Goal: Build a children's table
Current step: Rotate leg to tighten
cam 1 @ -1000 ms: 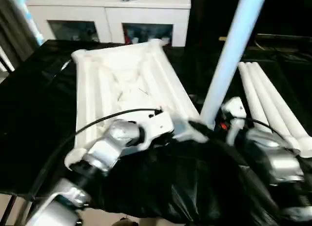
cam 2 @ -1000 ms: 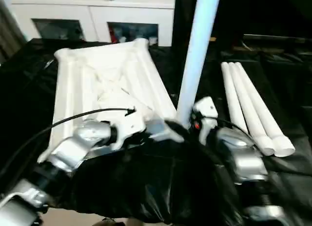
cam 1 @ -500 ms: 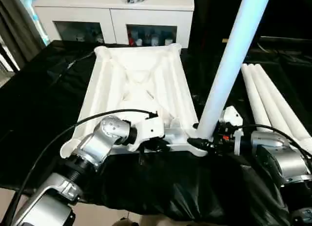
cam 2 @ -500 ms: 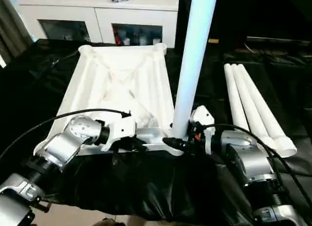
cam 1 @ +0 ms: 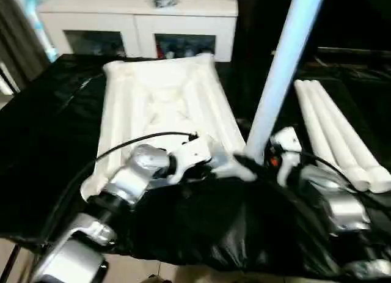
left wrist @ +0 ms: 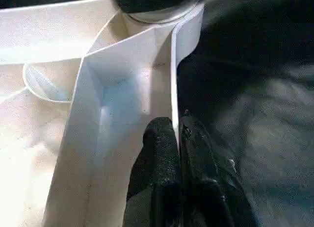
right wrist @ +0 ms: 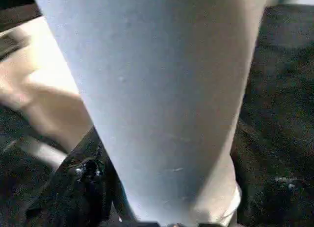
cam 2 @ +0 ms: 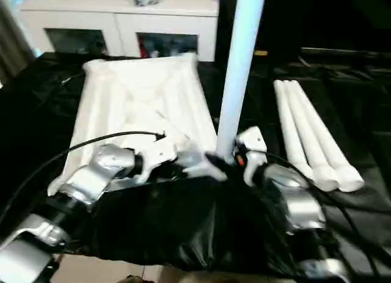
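Observation:
The white tabletop [cam 1: 159, 106] lies upside down on the black-covered work table, ribbed underside up. My left gripper [left wrist: 176, 125] is shut on the thin wall of its near rim, one finger on each side, close to the near right corner socket. In the head view the same gripper [cam 1: 215, 168] sits at that near edge. A white leg [cam 1: 278, 69] stands upright at that corner, leaning slightly right at its top. My right gripper [cam 1: 256, 164] is shut on the leg's lower end. The leg [right wrist: 157, 89] looms close in the right wrist view, with a black finger [right wrist: 83, 188] beside it.
Three more white legs [cam 1: 330, 130] lie side by side on the black cover to the right. A white glass-door cabinet [cam 1: 134, 26] stands behind the table. Loose black cover bunches up along the near edge [cam 1: 232, 234], under both forearms.
The whole picture has shifted, so the camera moved. Both grippers keep the same holds, and the leg stays upright at the near right corner.

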Controlling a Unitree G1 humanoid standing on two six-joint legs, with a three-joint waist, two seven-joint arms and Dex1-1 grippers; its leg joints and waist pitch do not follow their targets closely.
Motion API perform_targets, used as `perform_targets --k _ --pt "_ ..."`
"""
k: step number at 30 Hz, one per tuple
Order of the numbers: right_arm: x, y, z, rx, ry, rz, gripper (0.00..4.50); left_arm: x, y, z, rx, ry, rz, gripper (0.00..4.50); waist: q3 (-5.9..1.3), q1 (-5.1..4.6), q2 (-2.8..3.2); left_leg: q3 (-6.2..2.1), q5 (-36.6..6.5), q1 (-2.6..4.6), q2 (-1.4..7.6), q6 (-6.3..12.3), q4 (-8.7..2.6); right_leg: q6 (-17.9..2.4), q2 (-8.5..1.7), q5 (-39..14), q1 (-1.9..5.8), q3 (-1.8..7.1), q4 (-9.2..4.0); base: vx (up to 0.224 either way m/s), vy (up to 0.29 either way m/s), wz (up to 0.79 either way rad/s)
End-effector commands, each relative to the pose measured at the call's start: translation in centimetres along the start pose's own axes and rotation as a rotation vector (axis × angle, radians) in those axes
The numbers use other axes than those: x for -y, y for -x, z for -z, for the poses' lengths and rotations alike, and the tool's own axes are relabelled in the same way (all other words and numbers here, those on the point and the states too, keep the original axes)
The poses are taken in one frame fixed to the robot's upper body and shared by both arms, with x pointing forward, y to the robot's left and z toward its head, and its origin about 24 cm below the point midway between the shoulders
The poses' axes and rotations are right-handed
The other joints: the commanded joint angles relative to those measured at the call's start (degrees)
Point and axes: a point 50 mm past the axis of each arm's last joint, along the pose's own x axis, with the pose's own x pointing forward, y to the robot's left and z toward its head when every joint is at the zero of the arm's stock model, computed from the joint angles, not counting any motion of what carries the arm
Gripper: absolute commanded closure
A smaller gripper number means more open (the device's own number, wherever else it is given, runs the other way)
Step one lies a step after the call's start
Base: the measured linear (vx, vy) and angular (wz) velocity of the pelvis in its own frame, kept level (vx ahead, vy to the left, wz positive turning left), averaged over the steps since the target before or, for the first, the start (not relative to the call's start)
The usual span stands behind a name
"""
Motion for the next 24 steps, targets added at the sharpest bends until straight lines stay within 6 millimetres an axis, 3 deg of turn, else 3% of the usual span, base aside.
perform_targets --k 1,5,8,10,13,16,24 --pt "-1.4 -1.7 1.7 -0.077 -0.041 0.078 1.78 0.9 -1.4 -2.0 0.056 -0.006 -0.041 4.5 -2.97 -0.34 -0.7 -2.49 -16.3 1.17 4.13 -0.56 -5.5 -12.5 -3.64 -19.4 1.45 1.82 -5.22 0.0 0.0 0.0" --pt "-2.1 -3.3 1.3 -0.066 -0.07 0.188 1.78 2.1 -2.6 -3.1 0.085 0.01 -0.055 4.5 -3.09 -0.93 -0.66 -2.5 -15.6 0.89 4.09 -0.39 -5.54 -12.6 -3.59 -17.7 1.58 1.8 -5.15 0.0 0.0 0.0" --pt "-2.4 -3.7 1.0 -0.034 -0.091 0.19 1.78 2.4 -2.8 -3.3 0.092 0.006 -0.058 4.5 -3.39 -0.6 -0.7 -2.3 -13.7 0.95 4.08 0.99 -5.26 -13.1 -3.5 -13.3 1.68 1.86 -4.89 0.0 0.0 0.0" --pt "-2.5 -3.9 0.7 -0.011 -0.113 0.178 1.08 2.4 -2.7 -3.3 0.098 -0.004 -0.052 4.5 -3.46 -0.56 -0.75 -2.25 -12.1 0.76 4.06 2.0 -5.18 -13.8 -3.5 -10.4 1.91 1.85 -4.62 0.0 0.0 0.0" --pt "-2.4 -3.9 0.2 0.014 -0.112 0.155 1.03 2.2 -2.3 -3.1 0.097 -0.042 -0.041 4.5 -3.53 -0.49 -0.67 -2.25 -10.6 0.66 4.09 3.2 -5.08 -14.6 -3.55 -8.3 2.14 1.76 -4.37 0.0 0.0 0.0" --pt "-2.1 -3.6 -0.3 0.038 -0.071 0.129 0.7 2.2 -1.7 -3.0 0.113 -0.061 -0.002 4.5 -3.65 -0.36 -0.61 -2.18 -9.7 0.71 4.11 3.88 -4.93 -15.1 -3.53 -6.9 2.16 1.73 -4.2 0.0 0.0 0.0" --pt "-1.5 -0.9 -0.7 -0.006 0.076 -0.171 0.7 1.9 -0.1 -1.7 0.101 -0.12 0.132 4.5 -3.66 0.29 -0.21 -2.0 -9.1 1.02 4.47 5.11 -4.76 -16.3 -3.64 -3.8 2.2 1.56 -3.78 0.0 0.0 0.0"
